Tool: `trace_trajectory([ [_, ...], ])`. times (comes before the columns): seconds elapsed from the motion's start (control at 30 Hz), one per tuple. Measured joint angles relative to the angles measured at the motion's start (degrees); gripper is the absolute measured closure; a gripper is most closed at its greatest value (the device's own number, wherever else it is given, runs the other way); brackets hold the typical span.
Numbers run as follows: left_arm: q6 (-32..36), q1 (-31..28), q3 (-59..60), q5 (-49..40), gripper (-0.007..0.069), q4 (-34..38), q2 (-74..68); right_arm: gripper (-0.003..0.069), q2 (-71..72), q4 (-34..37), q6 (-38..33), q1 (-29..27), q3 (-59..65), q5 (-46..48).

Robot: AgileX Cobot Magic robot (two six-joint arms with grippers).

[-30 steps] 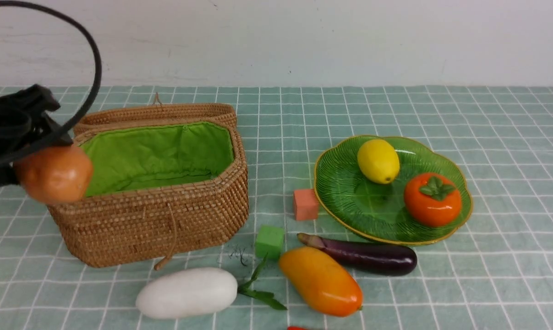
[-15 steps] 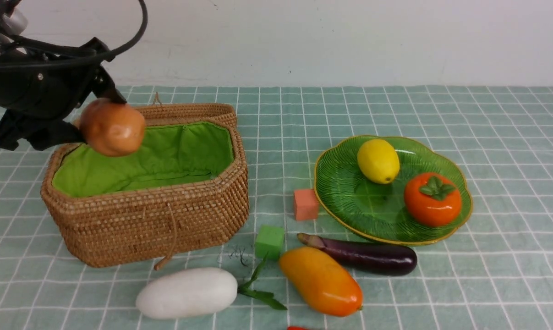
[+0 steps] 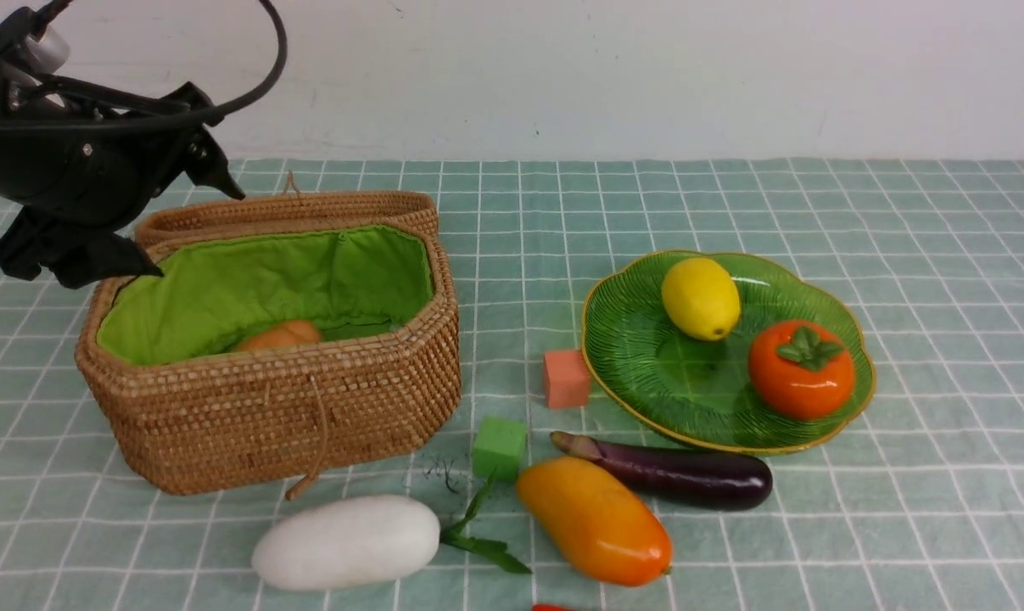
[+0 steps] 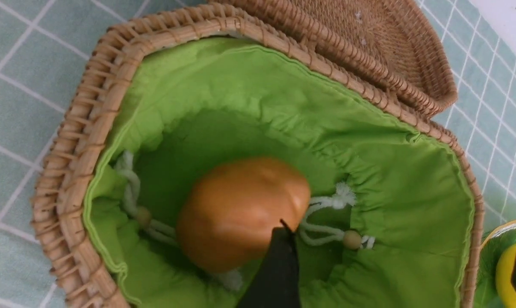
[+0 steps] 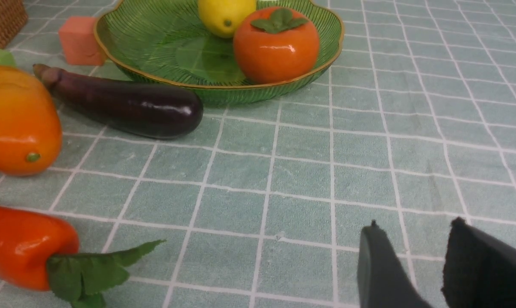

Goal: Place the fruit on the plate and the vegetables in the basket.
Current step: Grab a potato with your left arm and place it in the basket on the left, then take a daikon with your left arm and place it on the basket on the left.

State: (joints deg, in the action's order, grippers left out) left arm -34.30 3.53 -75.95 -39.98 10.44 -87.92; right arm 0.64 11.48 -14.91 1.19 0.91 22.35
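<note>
Wickerwork fills the left: the large tan woven basket (image 3: 265, 424), lined in bright green cloth, holds the round brown-orange potato (image 4: 240, 209) on its floor. The left hand (image 3: 176, 225) hangs above its far-left rim, spread wide and empty. In front of the basket, the white toy radish with green leaves (image 3: 346, 543) lies on the checked counter (image 3: 944, 255). Rightward come the elongated orange-yellow mango (image 3: 592, 519) and, just behind it, the long dark purple eggplant (image 3: 673, 475). The ribbed green gold-rimmed plate (image 3: 673, 390) carries the yellow lemon (image 3: 700, 297) and the orange-red persimmon (image 3: 800, 369). The right hand (image 5: 414, 226) sits low, slightly parted, gripping nothing. The glossy mango looks hard and slick, so it is best pinched across its thick middle.
</note>
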Motion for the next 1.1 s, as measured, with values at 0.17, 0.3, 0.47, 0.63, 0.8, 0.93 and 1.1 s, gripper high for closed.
trace_trajectory([
  [0.17,5.9,0.0,0.0,-7.0,0.0019,0.2,1.1,0.0417,0.0,0.0,0.0,0.0,0.0,0.0],
  [0.3,10.4,1.3,0.4,-17.9,0.0099,0.4,2.9,0.0417,0.0,0.0,0.0,0.0,0.0,0.0],
  [0.47,12.9,7.2,4.8,-20.5,0.0148,0.3,4.8,0.0417,0.0,0.0,0.0,0.0,0.0,0.0],
  [0.63,9.1,17.2,11.6,-14.9,0.016,-0.2,4.6,0.0417,0.0,0.0,0.0,0.0,0.0,0.0],
  [0.8,10.8,22.3,12.8,-12.8,0.016,-3.7,3.9,0.0417,0.0,0.0,-0.1,0.0,0.0,0.0],
  [0.93,18.1,23.2,12.8,-12.8,0.0165,-6.1,3.9,0.0417,0.0,0.0,-0.1,0.0,0.0,0.0],
  [1.1,41.1,23.2,12.8,-14.0,0.0166,-11.3,3.9,0.0417,0.0,0.0,-0.1,0.0,0.0,0.0],
])
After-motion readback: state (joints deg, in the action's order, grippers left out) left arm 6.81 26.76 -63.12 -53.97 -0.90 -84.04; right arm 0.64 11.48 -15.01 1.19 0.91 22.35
